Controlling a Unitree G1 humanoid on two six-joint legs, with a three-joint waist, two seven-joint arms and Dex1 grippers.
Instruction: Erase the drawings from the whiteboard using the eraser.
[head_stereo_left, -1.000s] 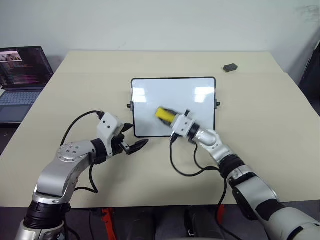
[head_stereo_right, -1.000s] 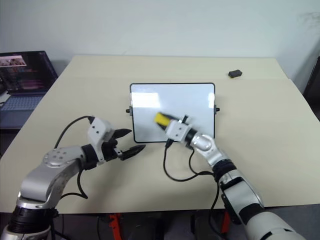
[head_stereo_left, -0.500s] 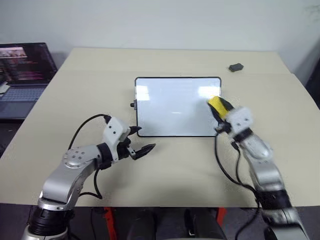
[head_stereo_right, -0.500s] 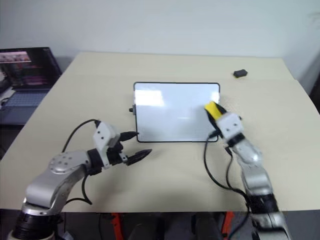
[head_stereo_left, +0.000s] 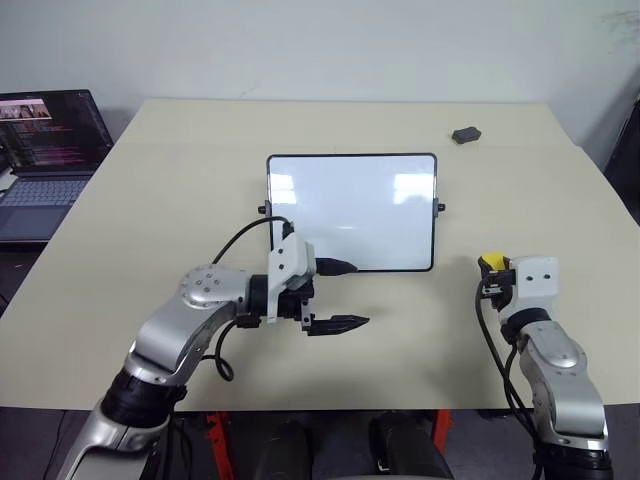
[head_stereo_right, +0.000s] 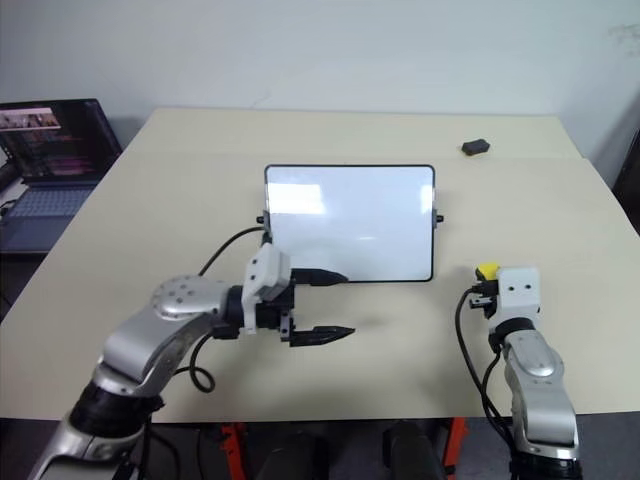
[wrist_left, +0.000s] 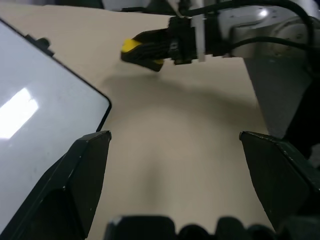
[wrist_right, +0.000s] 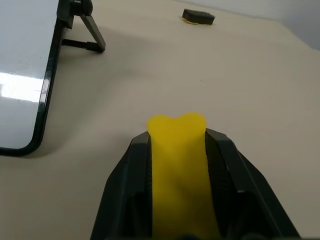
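Claws are seen lowest in the head views: the left claw (head_stereo_left: 343, 296) is held spread open at lower centre of the frame, one finger over the whiteboard's lower edge and the other over the bare surface (head_stereo_left: 150, 210). At lower right, the right claw (head_stereo_left: 490, 272) is clamped shut on the eraser (head_stereo_left: 491, 262), whose yellow end is squeezed between the two black fingers (wrist_right: 225, 165), clear of the board. Higher, at the centre of the frame, the whiteboard (head_stereo_left: 351, 211) is propped up on its stand, its glossy face blank apart from light reflections. At upper right, a small dark lump (head_stereo_left: 465, 134) is found near the far edge. At upper left, an open laptop (head_stereo_left: 45, 150) is seen beside the surface.
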